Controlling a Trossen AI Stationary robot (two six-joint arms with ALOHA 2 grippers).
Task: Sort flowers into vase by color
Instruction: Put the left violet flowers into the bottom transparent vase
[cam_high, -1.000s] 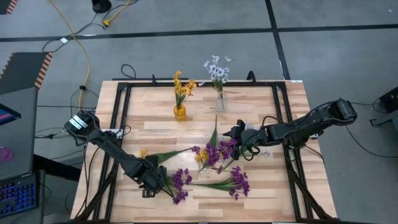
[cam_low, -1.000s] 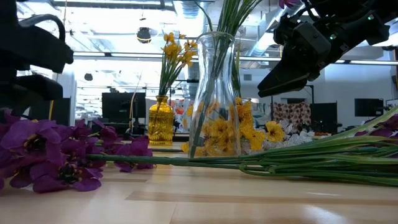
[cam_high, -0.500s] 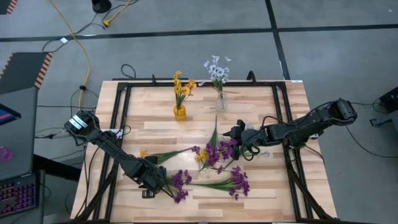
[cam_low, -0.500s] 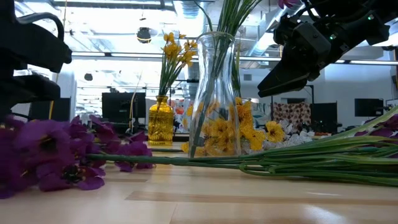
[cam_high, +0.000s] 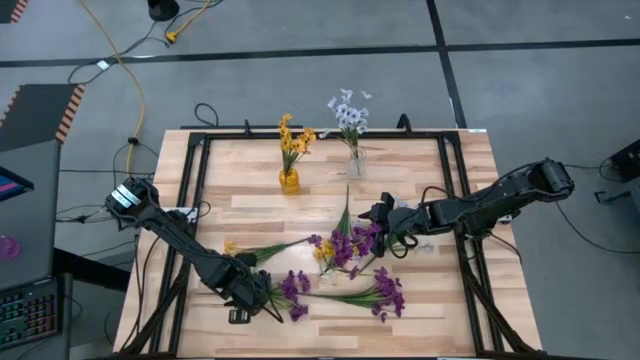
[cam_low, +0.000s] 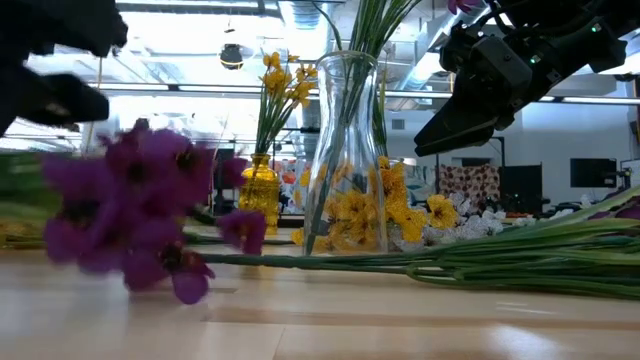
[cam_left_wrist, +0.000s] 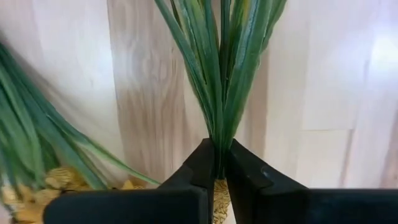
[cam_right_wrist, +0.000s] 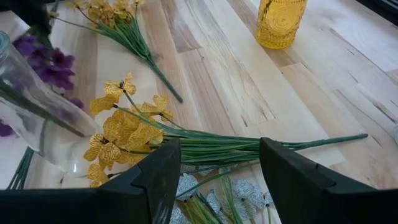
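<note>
Lifting the purple sprig cleanly is the job now. From above, the left gripper sits low at the near part of the table, its jaws closed on the sprig's green stem, blossoms just ahead of them; the clear vase with purple stems lies farther out, beyond the blossoms. The right gripper waits beside that vase.

At table height, the purple blossoms hang blurred just off the wood, so I judge the lift under way; raise straight, clear of the loose stems on the table.

The left wrist camera shows stem leaves pinched tightly at the jaw tips; a steady grip should prevent slipping.

The right wrist camera shows that arm's jaws spread wide and empty above yellow sprigs, the yellow vase well beyond.
</note>
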